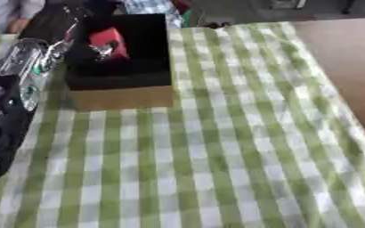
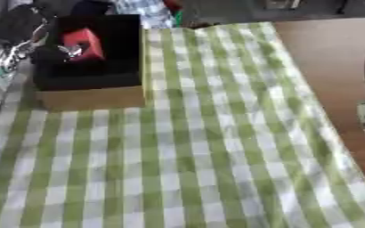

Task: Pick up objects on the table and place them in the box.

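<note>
My left arm comes in along the left edge and reaches up to the brown cardboard box with a black lining (image 1: 123, 95), which stands at the far left of the table covered with a green-and-white checked cloth (image 1: 216, 156). My left hand (image 1: 100, 50) sits inside the box opening, black and silver, with its fingers curled round a red block-shaped object (image 1: 107, 38); the block is within the box's dark interior, tilted, and I cannot tell whether it touches the bottom. The box's plain cardboard front wall faces me, and the black lining rises above it at the back. To the right of the cloth a strip of bare brown tabletop (image 2: 334, 58) shows. At the right edge of the right eye view a dark part of my right arm appears, and part of my right hand shows there too.
</note>
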### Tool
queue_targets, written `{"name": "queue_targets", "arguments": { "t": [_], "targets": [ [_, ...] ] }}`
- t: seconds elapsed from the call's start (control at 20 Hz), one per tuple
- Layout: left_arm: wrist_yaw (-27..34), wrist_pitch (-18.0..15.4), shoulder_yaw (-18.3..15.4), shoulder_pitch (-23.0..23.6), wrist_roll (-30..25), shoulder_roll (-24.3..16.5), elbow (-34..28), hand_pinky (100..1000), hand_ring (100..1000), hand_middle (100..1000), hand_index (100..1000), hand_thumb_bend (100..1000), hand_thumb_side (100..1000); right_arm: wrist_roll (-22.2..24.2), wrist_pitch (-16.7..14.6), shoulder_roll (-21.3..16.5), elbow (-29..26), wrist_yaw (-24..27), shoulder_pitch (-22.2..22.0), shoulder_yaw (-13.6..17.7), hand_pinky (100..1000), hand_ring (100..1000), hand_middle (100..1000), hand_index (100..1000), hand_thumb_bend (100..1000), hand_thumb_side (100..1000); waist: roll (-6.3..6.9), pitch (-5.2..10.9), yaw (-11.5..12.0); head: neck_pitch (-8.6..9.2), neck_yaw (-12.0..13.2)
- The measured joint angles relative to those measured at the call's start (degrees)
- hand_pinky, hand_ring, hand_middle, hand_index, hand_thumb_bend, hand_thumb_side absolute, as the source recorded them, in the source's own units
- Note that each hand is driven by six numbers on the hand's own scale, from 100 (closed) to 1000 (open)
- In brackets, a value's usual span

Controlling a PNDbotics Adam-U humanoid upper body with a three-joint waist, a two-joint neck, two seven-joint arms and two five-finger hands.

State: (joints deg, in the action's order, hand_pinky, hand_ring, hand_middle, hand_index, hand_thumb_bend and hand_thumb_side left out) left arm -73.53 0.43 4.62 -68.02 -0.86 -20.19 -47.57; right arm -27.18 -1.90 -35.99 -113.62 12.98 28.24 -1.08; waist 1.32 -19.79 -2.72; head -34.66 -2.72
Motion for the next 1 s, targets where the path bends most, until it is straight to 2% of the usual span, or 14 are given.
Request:
{"name": "queue_targets", "arguments": {
  "t": [0.2,0.3,0.35,0.55,0.8,1.0],
  "targets": [
    [0.0,0.5,0.0,0.0,2.1,0.0,-0.3,983,950,858,907,533,912,0.0,0.1,0.0,0.0,0.0,0.0,0.0,770,685,533,823,100,632,0.0,0.0,0.0,0.0,0.0],
    [0.2,0.6,0.0,0.0,2.5,0.0,-0.4,1000,973,898,936,529,876,0.1,0.1,0.0,0.0,0.0,0.0,0.0,771,685,533,823,100,634,0.0,0.0,0.0,0.0,0.0],
    [0.4,0.6,0.0,0.0,2.4,0.0,-0.5,1000,953,878,927,510,835,0.1,0.2,0.0,0.0,0.0,0.0,0.0,771,684,532,823,100,635,0.0,0.0,0.0,0.0,0.0],
    [3.2,0.7,-0.4,0.4,3.0,0.0,-1.8,925,870,762,869,407,857,0.2,0.4,0.3,0.0,0.0,0.0,0.0,771,684,532,823,100,637,0.04,0.0,0.0,0.0,0.0],
    [12.2,2.6,0.0,2.7,7.7,-0.8,-11.9,855,795,669,823,345,852,0.1,0.5,0.4,0.0,0.0,-0.1,0.4,771,685,533,823,100,637,0.45,0.0,0.5,-0.03,-0.7],
    [21.3,3.7,2.1,6.6,9.0,-4.8,-23.8,823,753,613,773,253,833,0.0,0.5,0.4,0.0,0.0,-0.2,0.4,771,685,533,822,100,635,0.55,0.01,1.4,-0.11,-1.4]
  ]
}}
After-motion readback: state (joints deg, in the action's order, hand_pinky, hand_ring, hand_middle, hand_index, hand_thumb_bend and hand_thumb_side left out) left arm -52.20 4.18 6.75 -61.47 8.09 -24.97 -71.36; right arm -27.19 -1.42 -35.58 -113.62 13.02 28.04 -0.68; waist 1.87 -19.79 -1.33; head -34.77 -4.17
